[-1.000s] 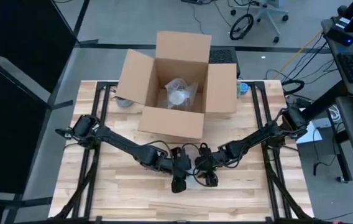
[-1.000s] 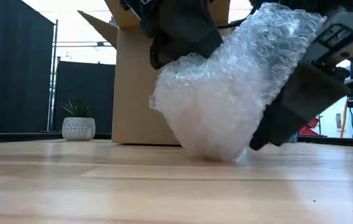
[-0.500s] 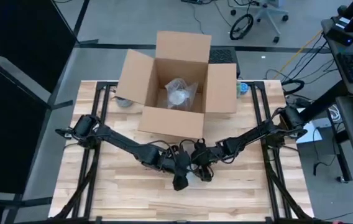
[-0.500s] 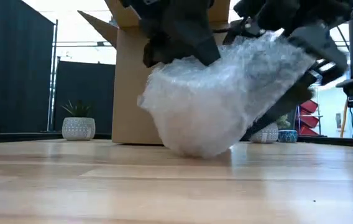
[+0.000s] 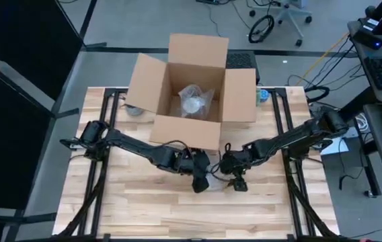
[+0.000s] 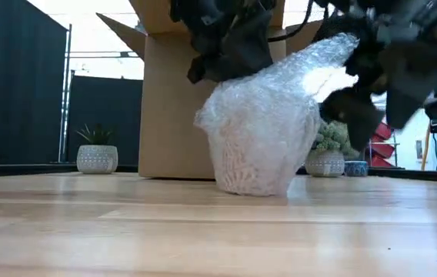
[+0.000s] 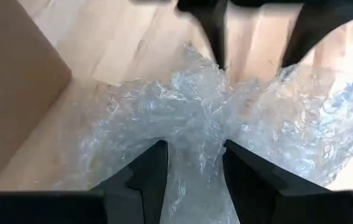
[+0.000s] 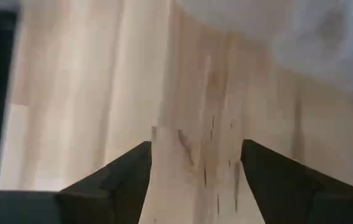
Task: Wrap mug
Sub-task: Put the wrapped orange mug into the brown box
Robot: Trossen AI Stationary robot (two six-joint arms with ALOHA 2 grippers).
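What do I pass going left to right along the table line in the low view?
Small patterned planter → cardboard box → bubble-wrapped bundle standing on the table, held from above by the left gripper → second planter → right gripper, released and off to the bundle's side.

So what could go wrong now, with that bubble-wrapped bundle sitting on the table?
The right gripper is open with only bare wood between its fingers, so just the left gripper pinches the bubble wrap; the loose wrap could unfold. The bundle also stands close to the cardboard box, so an arm might bump it.
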